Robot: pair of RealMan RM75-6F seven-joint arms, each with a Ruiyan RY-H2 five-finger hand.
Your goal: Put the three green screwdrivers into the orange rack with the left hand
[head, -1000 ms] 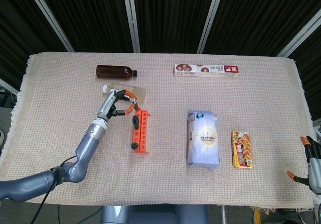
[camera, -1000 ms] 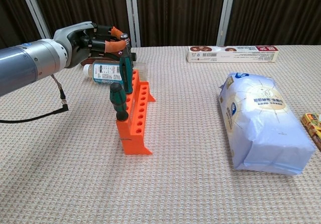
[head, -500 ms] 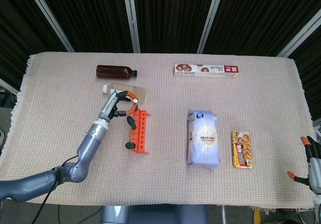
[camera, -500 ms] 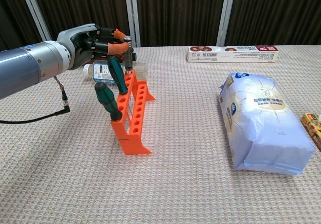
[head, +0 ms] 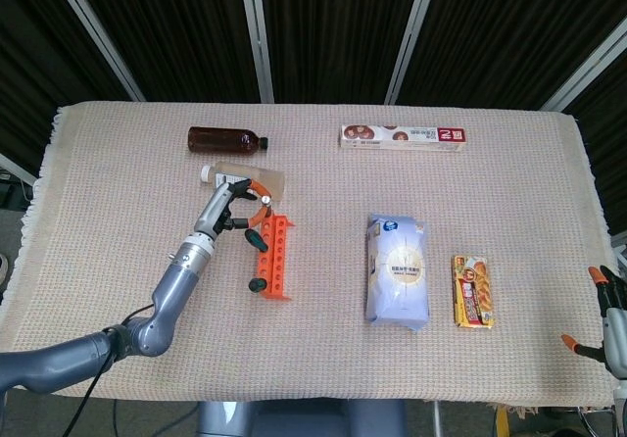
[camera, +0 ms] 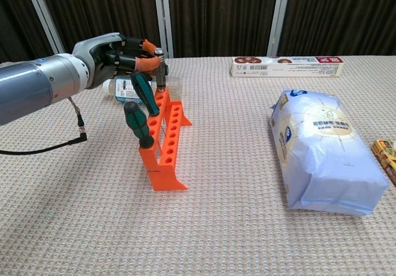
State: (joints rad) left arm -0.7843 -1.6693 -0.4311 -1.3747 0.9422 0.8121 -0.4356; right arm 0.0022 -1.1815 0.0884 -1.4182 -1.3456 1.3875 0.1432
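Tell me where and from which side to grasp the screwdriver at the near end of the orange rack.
Take the near screwdriver by its bulbous green handle, coming from the rack's left and above. It stands in the orange rack tilted left, so the handle overhangs that side with free space around it, while its shaft is buried in the rack. The left hand is busy at the far end, near a second screwdriver.

No lettering is legible (the long box point(head: 403, 137) print blurs).

head: high, looking down, far | chest: low, forward, near | shared: orange rack point(head: 271, 258) point(camera: 164, 141)
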